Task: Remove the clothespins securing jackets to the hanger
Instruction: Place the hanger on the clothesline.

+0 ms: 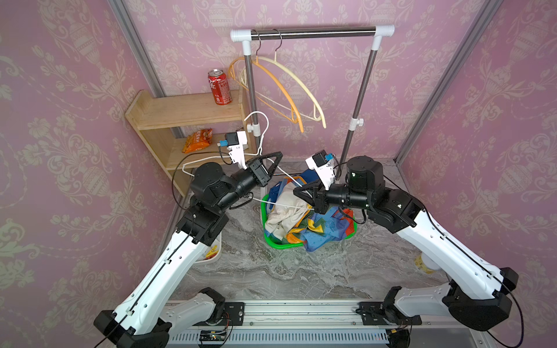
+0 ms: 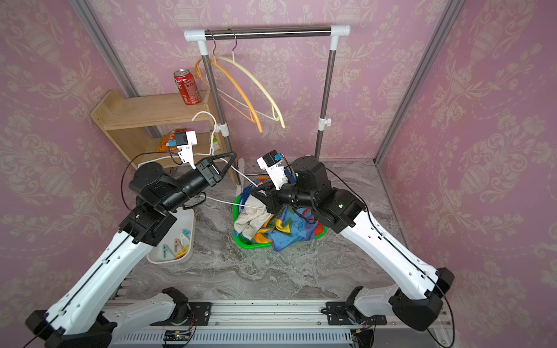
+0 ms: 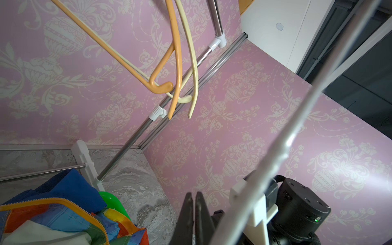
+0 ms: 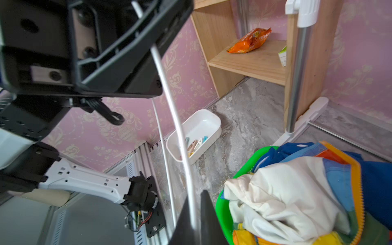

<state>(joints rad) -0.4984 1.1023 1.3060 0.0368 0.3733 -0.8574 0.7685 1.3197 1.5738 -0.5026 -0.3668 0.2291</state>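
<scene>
Between the hands: white hanger (image 4: 167, 89), held clear of the desk (image 1: 271, 271).
State of left hand (image 1: 278, 156): fingers together, clamped on the white hanger's sloping arm below its neck.
State of right hand (image 1: 297, 191): fingers closed on the white hanger's other end; the right wrist view shows the rod running between them.
Position of jackets (image 1: 286, 211): piled in the green basket (image 1: 280, 245) directly under the right hand, with the rainbow patchwork and cream lining uppermost.
Position of clothespins (image 2: 177, 241): in the white tray (image 2: 187, 217) on the desk, behind the left hand and beside its arm, well apart from both hands.
</scene>
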